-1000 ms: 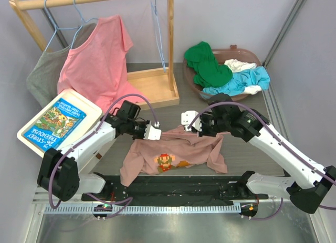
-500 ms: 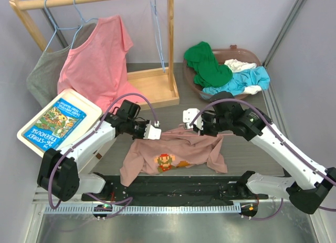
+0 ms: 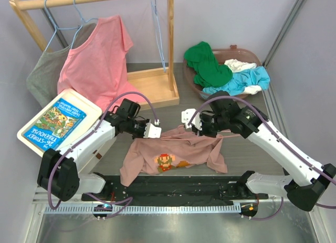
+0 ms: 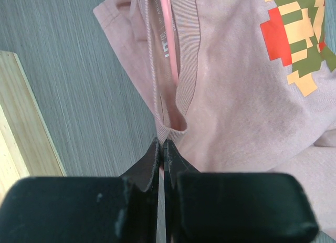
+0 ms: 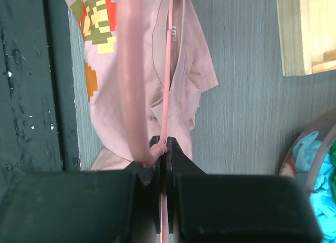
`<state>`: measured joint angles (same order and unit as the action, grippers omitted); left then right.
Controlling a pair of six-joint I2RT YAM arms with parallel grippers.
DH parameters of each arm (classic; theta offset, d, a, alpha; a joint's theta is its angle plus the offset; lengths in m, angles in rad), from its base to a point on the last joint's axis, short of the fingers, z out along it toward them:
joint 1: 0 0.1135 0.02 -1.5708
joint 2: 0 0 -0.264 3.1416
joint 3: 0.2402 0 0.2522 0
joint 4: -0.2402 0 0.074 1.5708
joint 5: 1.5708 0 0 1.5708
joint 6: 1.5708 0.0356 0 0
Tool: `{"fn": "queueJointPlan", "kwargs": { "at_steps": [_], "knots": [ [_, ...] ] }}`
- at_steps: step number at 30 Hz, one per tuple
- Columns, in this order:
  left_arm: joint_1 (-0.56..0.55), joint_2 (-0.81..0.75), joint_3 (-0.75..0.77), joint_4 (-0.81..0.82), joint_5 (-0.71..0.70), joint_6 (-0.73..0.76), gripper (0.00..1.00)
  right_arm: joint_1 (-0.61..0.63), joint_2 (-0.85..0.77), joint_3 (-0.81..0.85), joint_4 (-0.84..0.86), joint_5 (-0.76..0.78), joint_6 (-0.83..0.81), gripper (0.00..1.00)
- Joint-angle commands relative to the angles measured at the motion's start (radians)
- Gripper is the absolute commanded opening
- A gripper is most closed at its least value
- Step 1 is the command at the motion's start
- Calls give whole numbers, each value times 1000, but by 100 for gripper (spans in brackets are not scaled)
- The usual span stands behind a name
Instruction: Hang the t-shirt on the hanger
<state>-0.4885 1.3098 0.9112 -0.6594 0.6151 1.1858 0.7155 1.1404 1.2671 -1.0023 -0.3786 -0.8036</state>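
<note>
- The left arm (image 3: 89, 146) reaches from the near left corner up and to the right. It is low over the table (image 3: 252, 148).
- The left claw (image 3: 153, 130) points right, at the left end of the shirt's top edge.
- Its two fingers are pressed together on the t-shirt (image 3: 184, 148). They pinch the neck band (image 4: 181, 101) at its near tip.
- The right arm (image 3: 278, 148) comes from the near right corner, goes up and left, and bends at the elbow.
- The right claw (image 3: 187, 118) points left, toward the other claw.
- Its fingers are squeezed tight on the thin pink hanger (image 5: 167, 70).
- The t-shirt lies in the middle of the table, between the two claws. Its bottom edge is by the black mat (image 3: 173, 185).
- The neck is on the far side and the bottom is on the near side. The little game man (image 3: 165, 161) faces up.
- The top edge is pulled up a bit between the claws.
- The hanger's wire runs straight out from the right claw and into the neck hole. Its long way goes left to right, from claw to claw.
- Only the left end of the hanger is inside the shirt.
</note>
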Motion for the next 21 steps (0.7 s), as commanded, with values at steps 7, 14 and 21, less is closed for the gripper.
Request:
{"fn": "queueJointPlan", "kwargs": {
  "at_steps": [7,14,21],
  "knots": [
    [4,-37,37,-45,67,11,1,-24,31,21,90,-9,-2,1],
    [4,-29,126,-138,98,-34,1,-24,64,-1,162,-72,34,1],
    [-9,-83,138,-166,120,-61,1,-24,81,8,264,-176,78,1]
  ]
}}
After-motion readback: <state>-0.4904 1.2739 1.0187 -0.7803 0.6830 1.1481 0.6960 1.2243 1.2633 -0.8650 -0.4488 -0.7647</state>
